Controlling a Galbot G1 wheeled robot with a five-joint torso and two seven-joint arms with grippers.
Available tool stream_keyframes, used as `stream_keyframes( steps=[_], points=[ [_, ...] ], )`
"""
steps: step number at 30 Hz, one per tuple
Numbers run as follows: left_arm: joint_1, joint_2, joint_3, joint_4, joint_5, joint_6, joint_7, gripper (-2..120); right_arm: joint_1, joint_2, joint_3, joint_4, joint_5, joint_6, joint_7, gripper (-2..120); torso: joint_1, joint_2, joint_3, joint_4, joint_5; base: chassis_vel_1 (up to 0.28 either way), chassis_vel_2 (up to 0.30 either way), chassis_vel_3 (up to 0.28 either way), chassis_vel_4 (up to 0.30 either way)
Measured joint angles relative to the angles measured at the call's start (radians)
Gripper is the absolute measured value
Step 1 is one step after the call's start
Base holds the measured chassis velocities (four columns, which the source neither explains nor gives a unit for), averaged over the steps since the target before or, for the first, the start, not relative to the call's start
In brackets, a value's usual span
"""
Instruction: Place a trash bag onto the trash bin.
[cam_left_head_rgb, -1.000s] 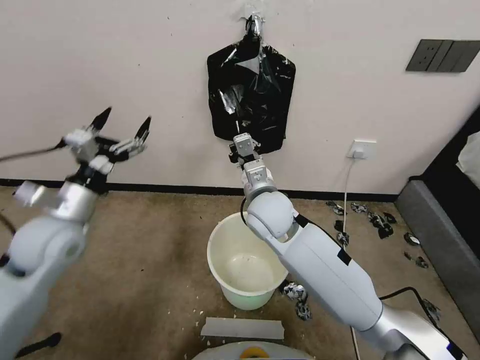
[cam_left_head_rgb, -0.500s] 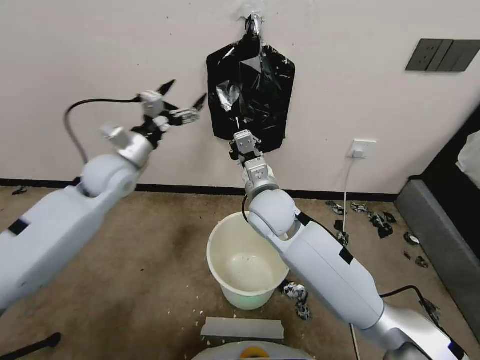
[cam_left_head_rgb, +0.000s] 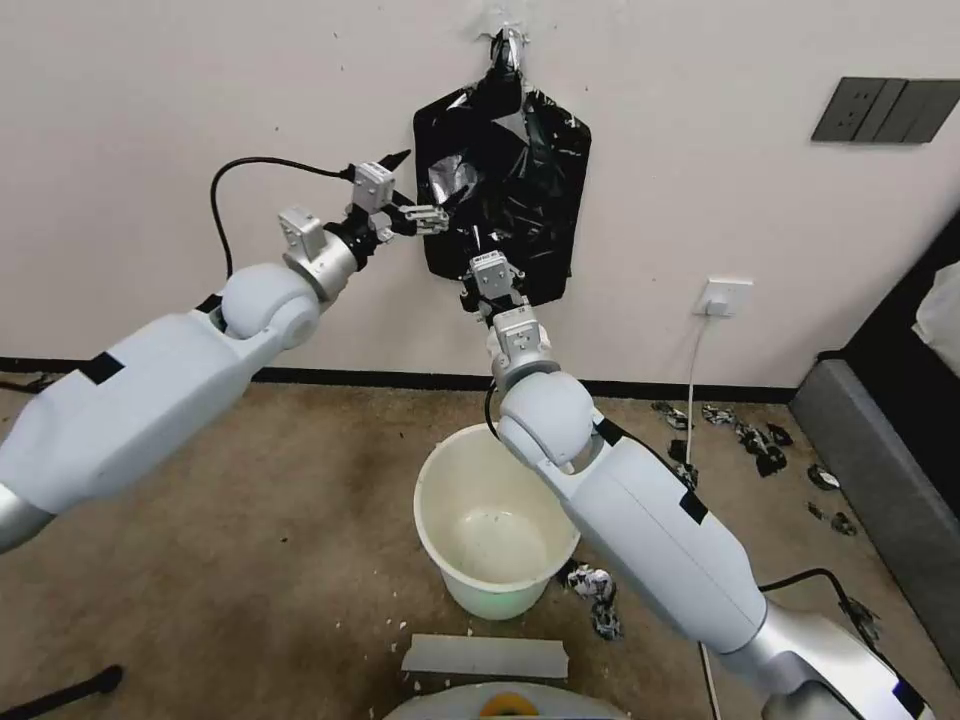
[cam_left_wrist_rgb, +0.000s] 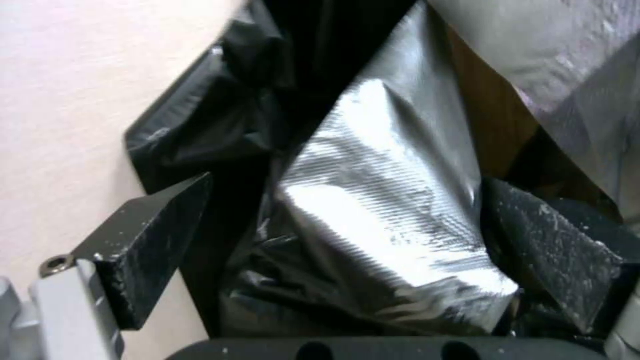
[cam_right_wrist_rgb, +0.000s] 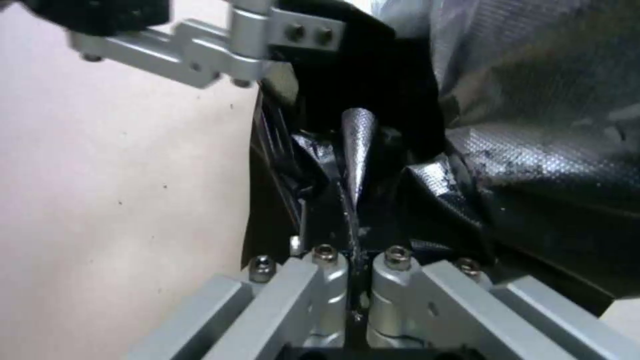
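Note:
The trash bag (cam_left_head_rgb: 520, 170), glossy black with silvery creases, hangs flat on the wall from a hook. My right gripper (cam_left_head_rgb: 488, 275) is at its lower edge, shut on a thin pleat of the trash bag (cam_right_wrist_rgb: 357, 150), with the fingers (cam_right_wrist_rgb: 327, 272) pressed together. My left gripper (cam_left_head_rgb: 425, 185) is raised to the bag's left edge and stands open. In the left wrist view its black fingertips (cam_left_wrist_rgb: 153, 240) straddle a shiny fold of the bag (cam_left_wrist_rgb: 387, 225) without closing on it. The trash bin (cam_left_head_rgb: 425, 500), round and white, stands upright on the carpet below the bag.
A wall socket (cam_left_head_rgb: 725, 297) with a white cord sits to the right of the bag. Black plastic scraps (cam_left_head_rgb: 745, 435) litter the carpet near a grey sofa edge (cam_left_head_rgb: 880, 490). A flat white strip (cam_left_head_rgb: 485, 655) lies in front of the bin.
My left arm has swung up and to the right, from far left of the bag to its left edge. The right gripper has stayed shut on the bag's lower edge.

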Motion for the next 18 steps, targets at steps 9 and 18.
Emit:
stream_keyframes(
  steps=[9,18],
  points=[
    [-0.158,-0.01,0.143,0.022,0.015,0.047,-0.033,100,-0.007,0.001,0.004,0.001,0.001,0.006,-0.002,0,0.0,0.0,0.0,-0.0002,0.0003,0.0,0.0,0.0,0.0],
    [-0.152,-0.01,0.142,0.026,0.047,0.093,-0.056,83,-0.024,-0.007,0.011,0.011,-0.001,0.012,-0.004,0,0.0,0.0,0.0,-0.0001,0.0,0.0,0.0,0.0,0.0]
  ],
)
